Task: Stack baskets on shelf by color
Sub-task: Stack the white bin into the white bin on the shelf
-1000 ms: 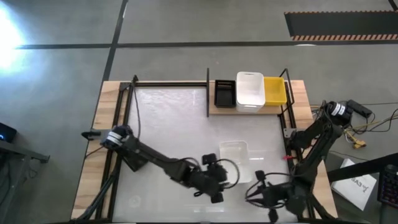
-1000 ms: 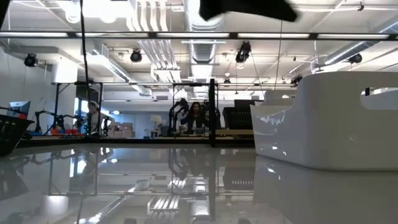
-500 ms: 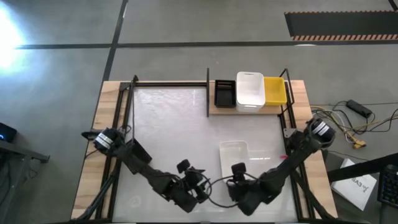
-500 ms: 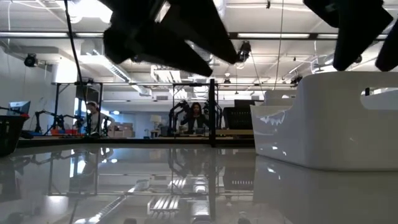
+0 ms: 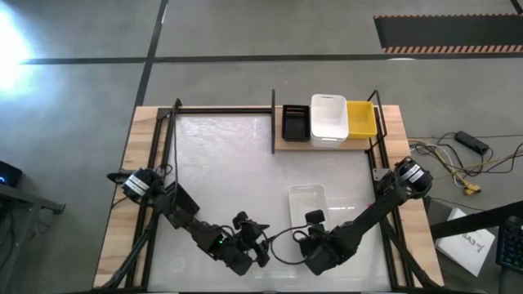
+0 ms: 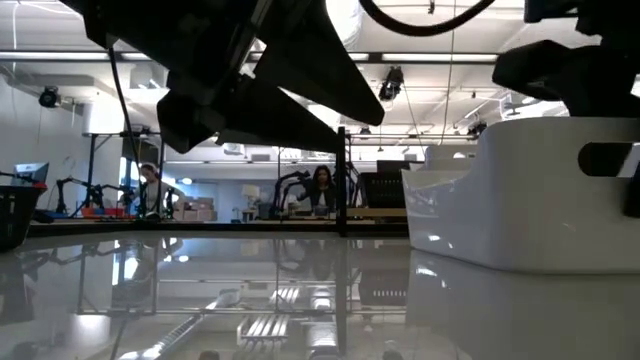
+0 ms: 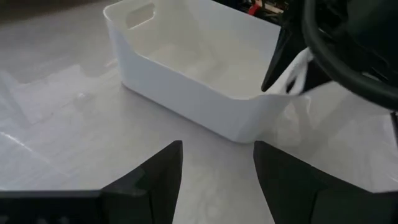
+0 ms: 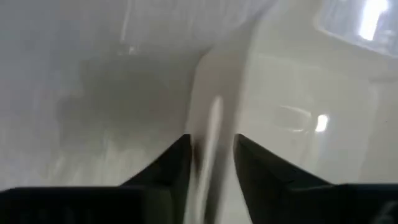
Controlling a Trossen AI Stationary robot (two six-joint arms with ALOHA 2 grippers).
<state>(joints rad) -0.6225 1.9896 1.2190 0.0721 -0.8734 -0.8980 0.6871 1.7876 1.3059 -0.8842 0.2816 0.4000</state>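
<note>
White basket [image 5: 306, 205] sits between the spread left gripper [image 5: 255, 245] and the slightly parted right gripper [image 5: 313, 226].

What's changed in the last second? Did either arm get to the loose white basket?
The right gripper swung in from the table's near right corner to the near end of the loose white basket; its fingers now straddle the wall, not visibly clamped. The left gripper backed away from the basket, open and empty. The basket and the shelf stacks stayed put.
</note>
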